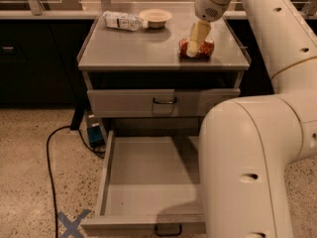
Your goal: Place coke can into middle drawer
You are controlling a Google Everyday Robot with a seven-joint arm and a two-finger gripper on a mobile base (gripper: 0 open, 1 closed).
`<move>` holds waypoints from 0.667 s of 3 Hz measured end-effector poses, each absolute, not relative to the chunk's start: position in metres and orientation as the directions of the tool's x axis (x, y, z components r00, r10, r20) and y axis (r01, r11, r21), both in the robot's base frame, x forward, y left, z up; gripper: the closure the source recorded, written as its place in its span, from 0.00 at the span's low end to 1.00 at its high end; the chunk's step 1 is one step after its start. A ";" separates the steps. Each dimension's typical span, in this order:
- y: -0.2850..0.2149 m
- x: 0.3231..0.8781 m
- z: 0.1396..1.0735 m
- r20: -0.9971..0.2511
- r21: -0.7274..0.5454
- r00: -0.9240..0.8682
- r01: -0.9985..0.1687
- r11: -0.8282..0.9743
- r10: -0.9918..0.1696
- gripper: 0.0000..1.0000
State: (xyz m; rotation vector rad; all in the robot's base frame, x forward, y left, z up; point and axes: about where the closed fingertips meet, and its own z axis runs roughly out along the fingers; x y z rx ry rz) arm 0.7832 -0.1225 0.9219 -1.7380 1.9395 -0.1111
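Note:
The coke can (205, 48) lies on its side on the right part of the grey cabinet's top (133, 48). My gripper (192, 51) hangs down from the white arm above the can, covering its left part. The middle drawer (148, 177) is pulled out at the bottom of the cabinet, a wide shallow tray with nothing in it and a dark loop handle (168, 230) at its front. The arm's large white body hides the drawer's right side.
A clear plastic bottle (122, 21) lies at the back left of the top, with a tan bowl (155, 17) beside it. The drawer above (158, 102) is shut. A black cable (52, 162) and a blue tape cross (72, 223) are on the speckled floor at left.

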 end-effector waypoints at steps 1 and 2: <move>-0.121 0.795 0.897 -0.310 -0.368 -0.051 -0.914 0.169 -0.949 0.00; -0.129 0.807 0.859 -0.301 -0.317 -0.111 -0.925 0.209 -0.947 0.00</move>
